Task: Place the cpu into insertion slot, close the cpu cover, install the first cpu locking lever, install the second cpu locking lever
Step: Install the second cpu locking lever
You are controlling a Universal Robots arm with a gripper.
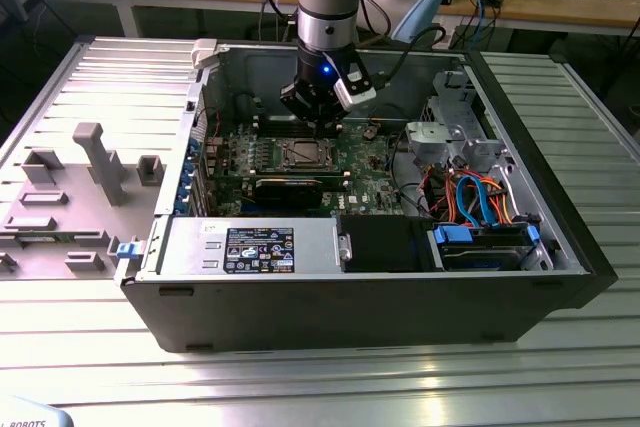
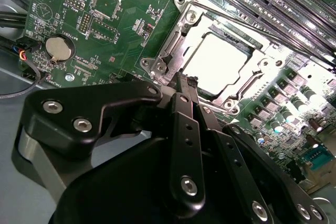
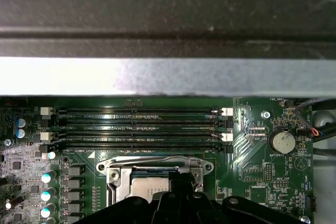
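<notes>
The dull silver-grey cpu (image 2: 218, 64) is seated; the silvery frame cover (image 2: 252, 80) is lowered. The black gripper (image 2: 181, 85), clenched empty, is positioned at the socket's far edge.

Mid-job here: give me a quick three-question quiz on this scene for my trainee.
1. True or false: the chip lies flat under the closed metal cover.
2. The gripper is nearest to: A the blue cables, B the cover, C the grey tray outside the case.
3. In the first wrist view, what round silver thing sits on the green board past the end of the long memory slots?
Key: 1 true; 2 B; 3 the coin battery.
</notes>
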